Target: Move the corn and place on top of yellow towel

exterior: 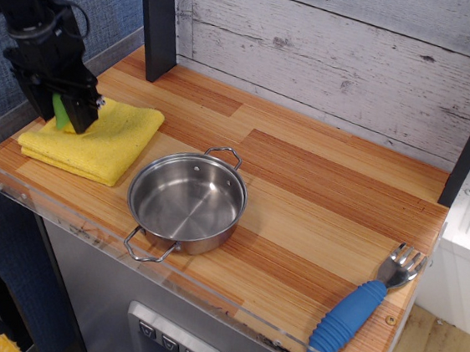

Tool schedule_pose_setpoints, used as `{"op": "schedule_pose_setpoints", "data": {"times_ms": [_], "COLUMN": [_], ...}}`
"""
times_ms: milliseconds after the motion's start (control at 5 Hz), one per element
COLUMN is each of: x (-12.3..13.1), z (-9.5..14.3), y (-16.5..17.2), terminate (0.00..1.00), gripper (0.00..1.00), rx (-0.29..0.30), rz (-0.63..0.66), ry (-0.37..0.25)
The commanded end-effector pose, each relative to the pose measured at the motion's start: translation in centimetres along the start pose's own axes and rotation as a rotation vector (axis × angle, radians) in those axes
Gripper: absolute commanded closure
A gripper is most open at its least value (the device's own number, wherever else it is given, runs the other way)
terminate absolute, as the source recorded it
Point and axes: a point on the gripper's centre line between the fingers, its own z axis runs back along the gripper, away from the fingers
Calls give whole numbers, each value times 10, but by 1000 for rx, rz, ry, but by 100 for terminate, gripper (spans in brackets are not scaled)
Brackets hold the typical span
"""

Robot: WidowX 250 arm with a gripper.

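**A:** Whitewashed planks back a wooden surface (317, 193), with blue fabric wall to the left. What's on it?

**B:** A towel (104, 141) at the left end, a steel pot (187, 202) just beside it, and a blue-handled fork (362, 307) well apart at the right corner.

**A:** And the corn (59, 111)?

**B:** It's in the pincer (61, 111), over the towel's back left part. A strip of green husk shows between the black fingers, with a bit of the yellow just below it.

**A:** So the pincer is closed on it?

**B:** Yes, it's clamped narrowly around the corn. The fingers sit low, their tips at the level of the cloth.

**A:** Is the corn touching the towel?

**B:** I can't tell. The pincer's body covers the contact spot. It looks very close or just resting there.

**A:** How far along is the task, then?

**B:** I'd say nearly finished. The corn is picked up and carried to the right place, above the towel rather than the bare wood or the pot.

**A:** What's left?

**B:** By my reading, settling it fully on the cloth if it isn't already, opening the fingers, and lifting away. The soft, folded cloth could let the dome-shaped piece tip, so a gentle release seems wise.
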Motion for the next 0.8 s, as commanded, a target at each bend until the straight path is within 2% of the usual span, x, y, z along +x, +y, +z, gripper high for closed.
{"op": "schedule_pose_setpoints", "data": {"times_ms": [0, 600], "x": [-17, -16], "z": [-2, 6], "y": [-3, -16], "terminate": [0, 0], "gripper": [0, 0], "rx": [4, -3], "rz": [24, 31], "ry": [-2, -7]}}
